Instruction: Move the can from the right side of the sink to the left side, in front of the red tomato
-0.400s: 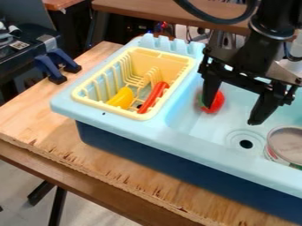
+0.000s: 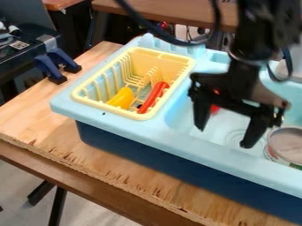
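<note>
We see the gripper (image 2: 225,137) above the toy sink (image 2: 194,145), fingers spread, with nothing between them. We find the red object (image 2: 214,108) in the basin, partly hidden behind the gripper. Near one finger we log an open-topped can (image 2: 289,145), at the view's right edge. Farther out, we note a pale yellow dish rack (image 2: 113,111) containing a yellow item (image 2: 121,98) beside a long red item (image 2: 154,96).

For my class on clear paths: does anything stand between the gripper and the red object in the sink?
Nothing visible stands between the gripper and the red object, which the gripper partly hides. The can sits to one side.
</note>
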Available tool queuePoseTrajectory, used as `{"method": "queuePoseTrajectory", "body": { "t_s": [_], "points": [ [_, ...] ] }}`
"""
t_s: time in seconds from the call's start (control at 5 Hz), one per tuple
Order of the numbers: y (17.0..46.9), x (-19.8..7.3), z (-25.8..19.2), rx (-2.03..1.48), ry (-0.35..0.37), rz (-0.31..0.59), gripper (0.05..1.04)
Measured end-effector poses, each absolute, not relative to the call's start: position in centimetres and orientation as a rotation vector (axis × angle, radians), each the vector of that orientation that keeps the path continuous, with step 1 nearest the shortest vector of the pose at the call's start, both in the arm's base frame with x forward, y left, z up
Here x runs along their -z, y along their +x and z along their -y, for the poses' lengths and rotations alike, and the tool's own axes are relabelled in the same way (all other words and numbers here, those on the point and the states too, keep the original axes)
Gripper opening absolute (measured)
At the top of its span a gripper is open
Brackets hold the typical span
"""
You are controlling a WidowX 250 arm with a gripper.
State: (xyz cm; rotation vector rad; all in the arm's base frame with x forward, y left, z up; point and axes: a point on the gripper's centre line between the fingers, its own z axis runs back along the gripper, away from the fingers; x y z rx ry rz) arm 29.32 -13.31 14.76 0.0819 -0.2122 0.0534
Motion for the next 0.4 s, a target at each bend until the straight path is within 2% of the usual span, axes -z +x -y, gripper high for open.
{"method": "queuePoseTrajectory", "body": {
  "t_s": [0.2,0.4],
  "points": [
    [28.6,-16.4,13.5,-0.017,-0.001,0.303,1.002],
    [28.1,-16.8,14.8,0.045,-0.011,0.325,1.002]
  ]
}}
